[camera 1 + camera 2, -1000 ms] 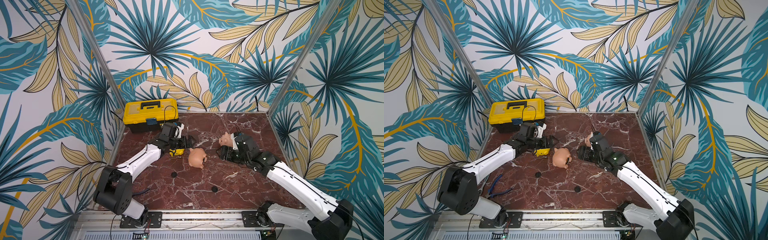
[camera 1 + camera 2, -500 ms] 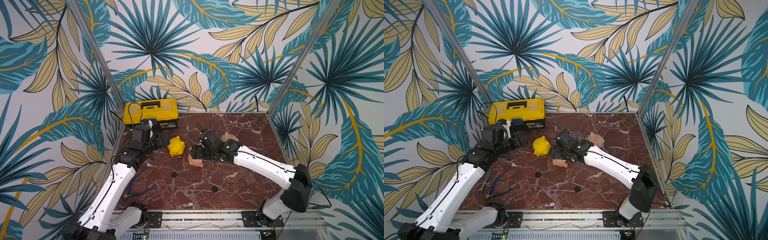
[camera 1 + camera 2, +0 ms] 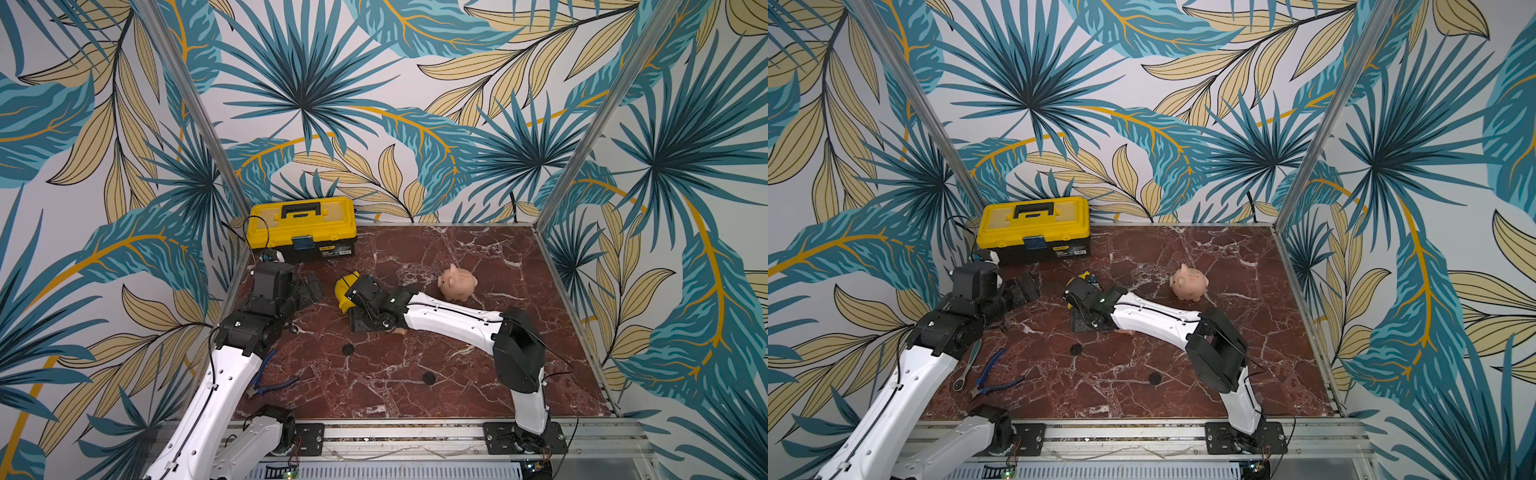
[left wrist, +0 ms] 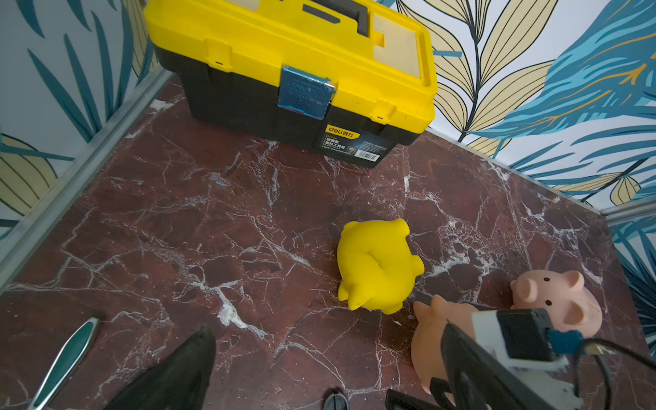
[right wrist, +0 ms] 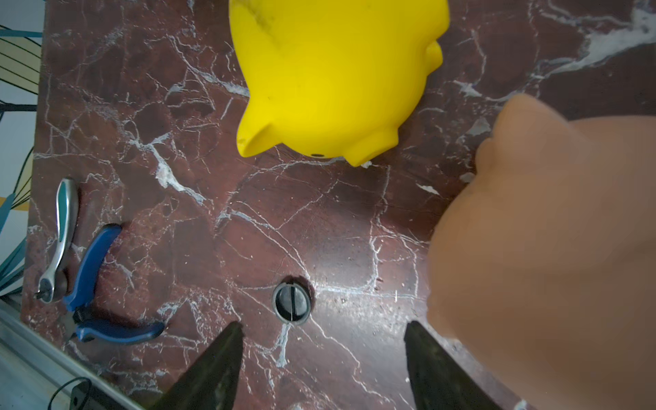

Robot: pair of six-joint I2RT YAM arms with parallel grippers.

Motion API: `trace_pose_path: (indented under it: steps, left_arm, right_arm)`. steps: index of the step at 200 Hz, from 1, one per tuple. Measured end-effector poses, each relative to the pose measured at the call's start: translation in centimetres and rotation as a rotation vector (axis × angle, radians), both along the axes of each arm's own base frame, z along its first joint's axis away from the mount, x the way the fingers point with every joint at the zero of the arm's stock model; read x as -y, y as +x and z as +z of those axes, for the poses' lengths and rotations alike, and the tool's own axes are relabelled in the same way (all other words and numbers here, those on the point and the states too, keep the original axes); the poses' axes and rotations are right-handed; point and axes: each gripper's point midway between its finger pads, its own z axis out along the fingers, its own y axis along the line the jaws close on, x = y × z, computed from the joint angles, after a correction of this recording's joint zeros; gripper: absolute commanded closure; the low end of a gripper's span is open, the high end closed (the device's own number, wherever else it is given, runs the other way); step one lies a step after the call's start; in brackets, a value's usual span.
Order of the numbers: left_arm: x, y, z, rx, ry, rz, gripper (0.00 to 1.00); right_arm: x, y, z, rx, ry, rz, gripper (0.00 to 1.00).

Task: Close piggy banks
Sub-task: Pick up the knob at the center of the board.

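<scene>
Right wrist view is showing the right gripper [image 5: 323,328], jaws apart and empty, hovering near a black plug [image 5: 291,300]. The yellow piggy bank [image 5: 333,78] and peach piggy bank [image 5: 550,248] are lying beside it, seemingly not yet closed. The left gripper [image 3: 311,287] is standing wide open, empty.

yellow-and-black plastic toolbox [image 3: 301,228] blocks back-left corner of dark red marble bench [image 3: 478,249]. bright yellow plastic pig [image 4: 376,266] and peach-orange pig [image 5: 550,248] crowd mid-bench, narrow gap between them. white right arm [image 3: 449,318] lies low across centre. pale pink pig [image 3: 457,283] apart, right of centre. blue-handled pliers [image 5: 90,262], chrome ratchet [image 5: 65,220] clutter front-left. small black round disc [image 5: 291,300] just ahead of right fingers [image 5: 213,365], bare marble between them. back-centre, right edge, front-right open.
</scene>
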Motion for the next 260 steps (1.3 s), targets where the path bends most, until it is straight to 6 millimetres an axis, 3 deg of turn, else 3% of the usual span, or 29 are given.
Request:
trace_pose_path:
  steps: [75,140,208,260]
  left_arm:
    - [-0.8,-0.6,0.6,0.019,0.035,0.021,0.00]
    - [-1.0,-1.1,0.0,0.010,0.045,0.020,0.00]
    - [-1.1,-1.1,0.0,0.009,0.048,0.023,0.00]
    - [-1.2,-1.1,0.0,0.010,0.055,0.031,0.00]
  right_arm:
    - [-4.1,-1.3,-3.7,-0.011,-0.042,0.078,0.47]
    - [-4.3,-2.6,-5.4,-0.028,-0.089,0.108,0.64]
    - [-4.2,-3.1,-7.4,-0.052,-0.122,0.111,0.72]
    - [-4.6,-3.7,-7.5,-0.058,-0.121,0.125,0.75]
